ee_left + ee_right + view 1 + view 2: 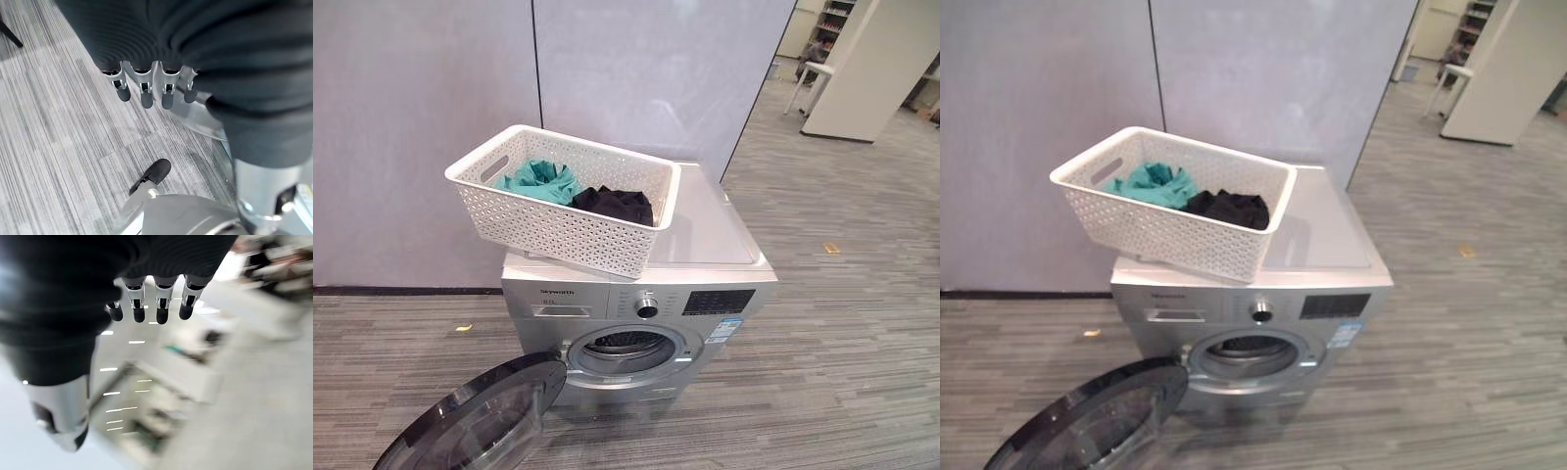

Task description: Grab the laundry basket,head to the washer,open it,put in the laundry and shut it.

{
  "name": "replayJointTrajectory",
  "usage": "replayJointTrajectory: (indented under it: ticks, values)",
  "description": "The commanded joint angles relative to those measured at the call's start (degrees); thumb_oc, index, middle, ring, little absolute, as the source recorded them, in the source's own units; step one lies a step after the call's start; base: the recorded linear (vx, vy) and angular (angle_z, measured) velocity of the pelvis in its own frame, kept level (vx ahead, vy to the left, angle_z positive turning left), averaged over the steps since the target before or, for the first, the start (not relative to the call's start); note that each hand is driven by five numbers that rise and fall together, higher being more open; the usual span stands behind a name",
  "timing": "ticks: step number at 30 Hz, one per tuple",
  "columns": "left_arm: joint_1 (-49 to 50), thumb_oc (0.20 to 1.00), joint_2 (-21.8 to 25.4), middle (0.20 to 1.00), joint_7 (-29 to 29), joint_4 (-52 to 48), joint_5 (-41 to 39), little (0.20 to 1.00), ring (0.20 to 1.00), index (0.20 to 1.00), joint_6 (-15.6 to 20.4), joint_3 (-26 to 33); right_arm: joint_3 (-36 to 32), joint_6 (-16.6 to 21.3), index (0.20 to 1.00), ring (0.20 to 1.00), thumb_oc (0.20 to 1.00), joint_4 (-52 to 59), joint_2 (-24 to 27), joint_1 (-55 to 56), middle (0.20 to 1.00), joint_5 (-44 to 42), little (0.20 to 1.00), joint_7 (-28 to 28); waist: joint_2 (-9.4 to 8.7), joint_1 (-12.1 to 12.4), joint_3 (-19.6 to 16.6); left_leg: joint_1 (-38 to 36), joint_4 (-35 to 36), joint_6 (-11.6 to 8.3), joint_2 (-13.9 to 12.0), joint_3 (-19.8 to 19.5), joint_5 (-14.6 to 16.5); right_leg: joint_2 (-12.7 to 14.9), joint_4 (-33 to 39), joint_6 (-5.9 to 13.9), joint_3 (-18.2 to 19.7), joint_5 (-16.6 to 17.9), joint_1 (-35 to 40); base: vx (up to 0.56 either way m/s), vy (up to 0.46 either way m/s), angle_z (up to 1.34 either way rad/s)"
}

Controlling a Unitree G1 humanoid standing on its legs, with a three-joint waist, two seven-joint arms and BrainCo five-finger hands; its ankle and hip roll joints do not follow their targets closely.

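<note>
Laundry basket (570, 211), white with a perforated lattice wall and a slot handle at its end, sits on top of the silver washer (705, 240), over the left part of the lid and reaching slightly past the front edge above the control panel. Inside the basket lie a teal garment (540, 180) toward the handle end and a black garment (617, 204) beside it, the two touching. The washer's round door (475, 421) with its dark glass hangs swung wide to the left and low, leaving the drum opening (625, 349) uncovered below the knob and the dark display. The machine stands on grey striped floor (842, 352) against pale grey wall panels (421, 117). Neither hand is at the basket or the door. In its own wrist view the left hand (146, 90) hangs with fingers straight and relaxed, holding nothing, over the striped floor with a silver curved edge just past the fingertips. The right hand (156, 303) in its wrist view is likewise loose and straight-fingered with nothing in it, against a blurred room background. In the far right corner of the head views stand a white partition (871, 69) and a small white table (811, 73).
</note>
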State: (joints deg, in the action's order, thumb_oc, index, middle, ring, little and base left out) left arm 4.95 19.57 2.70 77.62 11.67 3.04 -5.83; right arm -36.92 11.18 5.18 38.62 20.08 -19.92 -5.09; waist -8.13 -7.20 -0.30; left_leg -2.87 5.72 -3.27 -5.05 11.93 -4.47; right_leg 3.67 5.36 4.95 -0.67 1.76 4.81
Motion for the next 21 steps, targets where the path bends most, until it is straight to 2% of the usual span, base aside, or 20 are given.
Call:
replayJointTrajectory:
  ticks: [1, 2, 3, 4, 5, 6, 8, 10, 11, 15, 17, 21]
  values:
    - [-3.62, 1.0, -1.68, 1.0, -0.56, 0.97, 0.04, 1.0, 1.0, 1.0, 0.59, -2.26, 2.91, 6.32, 1.0, 1.0, 1.0, 11.83, 6.17, -8.05, 1.0, -1.74, 1.0, 4.69, 2.38, 4.01, 2.45, -1.59, -4.12, 1.54, -0.89, -1.87, 7.86, 2.59, -3.84, 4.69, -1.22, 1.78, -6.08, -0.03, -0.011, -0.03]
    - [-3.47, 1.0, -1.85, 1.0, -0.55, 0.74, -0.06, 1.0, 1.0, 1.0, 0.63, -3.79, 11.3, 7.45, 1.0, 1.0, 1.0, 15.09, 7.25, -13.1, 1.0, -9.34, 1.0, 8.76, 2.1, 5.2, 2.32, -1.32, -4.32, 1.61, -0.72, -2.31, 7.85, 2.75, -3.7, 4.59, -1.6, 1.88, -6.09, -0.04, -0.019, 0.06]
    - [-3.3, 1.0, -1.99, 1.0, -1.0, 0.53, 0.04, 1.0, 1.0, 1.0, 0.66, -4.81, 16.52, 6.99, 1.0, 1.0, 1.0, 17.92, 8.91, -16.01, 1.0, -11.9, 1.0, 12.25, 2.01, 6.1, 2.33, -1.38, -4.51, 1.63, -0.69, -2.53, 8.06, 2.75, -3.69, 4.58, -1.82, 1.75, -5.82, -0.04, -0.024, 0.0]
    - [-3.22, 1.0, -2.14, 1.0, -1.26, 0.51, 0.3, 1.0, 1.0, 1.0, 0.71, -5.31, 19.92, 5.8, 1.0, 1.0, 1.0, 19.17, 10.26, -18.74, 1.0, -12.37, 1.0, 12.75, 1.83, 6.41, 2.1, -0.91, -4.52, 1.68, -0.57, -2.79, 7.75, 2.86, -3.56, 4.49, -1.99, 1.99, -6.06, 0.0, 0.0, 0.0]
    - [-3.21, 1.0, -2.15, 1.0, -1.26, 0.51, 0.31, 1.0, 1.0, 1.0, 0.71, -5.26, 20.0, 5.8, 1.0, 1.0, 1.0, 19.13, 10.28, -18.83, 1.0, -12.36, 1.0, 12.74, 1.84, 6.33, 2.09, -0.89, -4.53, 1.68, -0.57, -2.82, 7.75, 2.87, -3.56, 4.5, -2.02, 1.98, -6.06, 0.0, 0.0, 0.0]
    - [-3.47, 1.0, -2.14, 1.0, -1.23, 1.07, 0.36, 1.0, 1.0, 1.0, 0.96, -6.27, 27.46, 4.94, 1.0, 1.0, 1.0, 21.93, 12.8, -24.22, 1.0, -14.61, 1.0, 15.57, 1.52, 7.62, 1.96, -0.74, -4.73, 1.59, -0.54, -3.19, 7.72, 2.89, -3.33, 4.42, -2.41, 2.05, -5.77, -0.02, -0.019, 0.31]
    - [-3.11, 1.0, -2.3, 1.0, -1.81, 0.67, 0.28, 1.0, 1.0, 1.0, 1.16, -6.99, 35.78, 2.91, 1.0, 1.0, 1.0, 22.33, 16.29, -32.85, 1.0, -13.84, 1.0, 16.57, 1.55, 8.37, 1.59, -0.38, -4.88, 1.57, -0.57, -3.59, 7.65, 3.01, -3.16, 4.39, -2.98, 2.15, -5.68, -0.03, -0.015, 0.29]
    - [-3.32, 1.0, -2.45, 1.0, -1.84, 0.41, -0.01, 1.0, 1.0, 1.0, 1.14, -7.86, 43.57, 1.63, 1.0, 1.0, 1.0, 22.01, 17.78, -38.93, 1.0, -18.3, 1.0, 18.32, 1.3, 9.21, 1.51, 0.02, -5.07, 1.44, -0.58, -3.98, 7.37, 3.19, -3.09, 4.29, -3.53, 2.33, -5.54, -0.04, -0.014, 0.07]
    - [-3.16, 1.0, -2.39, 1.0, -2.09, 0.28, -0.38, 1.0, 1.0, 1.0, 1.08, -7.91, 45.18, 0.7, 1.0, 1.0, 1.0, 22.04, 18.45, -40.7, 1.0, -17.65, 1.0, 18.24, 1.19, 9.53, 1.44, 0.14, -5.15, 1.43, -0.6, -4.11, 7.34, 3.21, -3.03, 4.25, -3.62, 2.4, -5.53, -0.04, -0.015, 0.15]
    - [-3.1, 1.0, -2.9, 1.0, -2.23, 0.59, -0.82, 1.0, 1.0, 1.0, 0.86, -7.89, 50.53, -1.8, 1.0, 1.0, 1.0, 19.61, 18.84, -47.61, 1.0, -10.51, 1.0, 17.38, 1.29, 9.79, 1.24, 0.36, -5.05, 1.33, -0.7, -4.49, 7.23, 3.3, -2.65, 4.14, -4.26, 2.64, -5.38, -0.01, -0.003, 0.06]
    - [-3.03, 1.0, -3.24, 1.0, -2.59, 0.2, -0.83, 1.0, 1.0, 1.0, 0.59, -7.82, 51.43, -3.76, 1.0, 1.0, 1.0, 17.43, 18.27, -49.42, 1.0, -2.58, 1.0, 16.09, 1.54, 9.98, 1.33, 0.43, -5.1, 1.46, -0.68, -4.66, 7.4, 3.41, -2.56, 4.11, -4.45, 2.72, -5.3, 0.0, 0.0, 0.0]
    - [-3.32, 1.0, -3.78, 1.0, -3.04, -0.34, -0.47, 1.0, 1.0, 1.0, -0.3, -7.64, 50.66, -7.55, 1.0, 1.0, 1.0, 13.08, 14.0, -51.14, 1.0, 17.2, 1.0, 13.95, 1.87, 10.12, 1.99, 0.52, -5.41, 1.84, -0.69, -4.71, 7.85, 3.39, -2.4, 4.03, -4.37, 2.91, -5.19, 0.0, 0.002, 0.01]
